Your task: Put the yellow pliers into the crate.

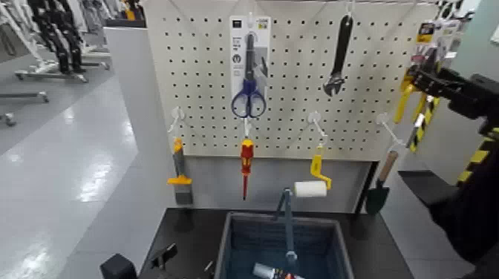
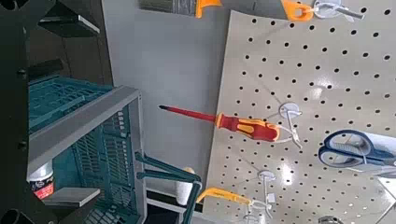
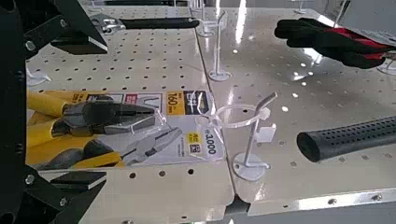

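The pegboard (image 1: 200,89) stands in front of the robot, and I tell all places from it. The yellow pliers (image 1: 405,98) are at the right edge of the pegboard, fixed on their retail card (image 3: 191,140), so they are not in the crate (image 1: 338,245). The right gripper (image 3: 103,110) is also at this right edge. Its two fingers are apart, one on each side of the yellow handles, and I cannot tell if they touch them. The left gripper (image 2: 93,112) is low in front of the pegboard, toward its left side, and its fingers are apart too, with nothing between them. The crate is below the pegboard and in front of it, on a dark table (image 1: 193,222), and an item with a label (image 1: 269,272) lies inside. On the upper part of the pegboard hang the blue-handled scissors (image 1: 249,96) on a card, left of its middle, and the adjustable wrench (image 1: 340,56), right of its middle. At the lower edge of the pegboard, from left to right, there hang the paintbrush (image 1: 180,174), the red and yellow screwdriver (image 1: 246,163), the paint roller (image 1: 310,189) with white roll, and the trowel (image 1: 379,193) with wooden handle.
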`<state>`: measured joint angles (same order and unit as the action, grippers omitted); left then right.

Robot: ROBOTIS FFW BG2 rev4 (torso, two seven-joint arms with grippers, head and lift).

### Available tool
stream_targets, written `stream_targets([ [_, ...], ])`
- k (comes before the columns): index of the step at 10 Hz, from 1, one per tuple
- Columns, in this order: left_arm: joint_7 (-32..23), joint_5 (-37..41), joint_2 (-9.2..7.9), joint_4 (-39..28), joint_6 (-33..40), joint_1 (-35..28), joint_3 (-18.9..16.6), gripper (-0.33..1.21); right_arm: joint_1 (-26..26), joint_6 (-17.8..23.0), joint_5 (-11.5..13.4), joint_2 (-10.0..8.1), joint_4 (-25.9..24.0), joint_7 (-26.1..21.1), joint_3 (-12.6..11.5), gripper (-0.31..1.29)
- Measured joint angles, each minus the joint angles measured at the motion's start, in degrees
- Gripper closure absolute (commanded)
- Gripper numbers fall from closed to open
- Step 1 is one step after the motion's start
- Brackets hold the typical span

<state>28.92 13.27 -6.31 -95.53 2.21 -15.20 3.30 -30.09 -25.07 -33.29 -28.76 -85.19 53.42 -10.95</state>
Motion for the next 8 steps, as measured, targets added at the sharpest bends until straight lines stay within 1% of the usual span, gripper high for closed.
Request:
stream_targets([
  [2, 0.0, 0.0, -0.10, 0.1, 0.0, 0.1, 0.1, 0.10, -1.9, 0.4, 0.7, -0.58, 2.7, 3.7, 1.5, 0.34],
  [3, 0.0, 0.0, -0.14, 0.2, 0.0, 0.2, 0.2, 0.10, -2.8, 0.7, 1.0, -0.75, 4.1, 4.8, 2.1, 0.43],
  [5, 0.0, 0.0, -0.27, 0.3, 0.0, 0.4, 0.3, 0.10, -3.5, 1.0, 1.2, -0.91, 5.3, 5.1, 2.5, 0.96],
  [6, 0.0, 0.0, -0.28, 0.3, 0.0, 0.4, 0.3, 0.10, -3.6, 1.1, 1.3, -0.91, 5.3, 4.5, 2.4, 1.07],
  [8, 0.0, 0.0, -0.29, 0.3, 0.0, 0.3, 0.3, 0.10, -3.6, 1.5, 1.7, -0.84, 5.0, 3.7, 2.3, 1.07],
])
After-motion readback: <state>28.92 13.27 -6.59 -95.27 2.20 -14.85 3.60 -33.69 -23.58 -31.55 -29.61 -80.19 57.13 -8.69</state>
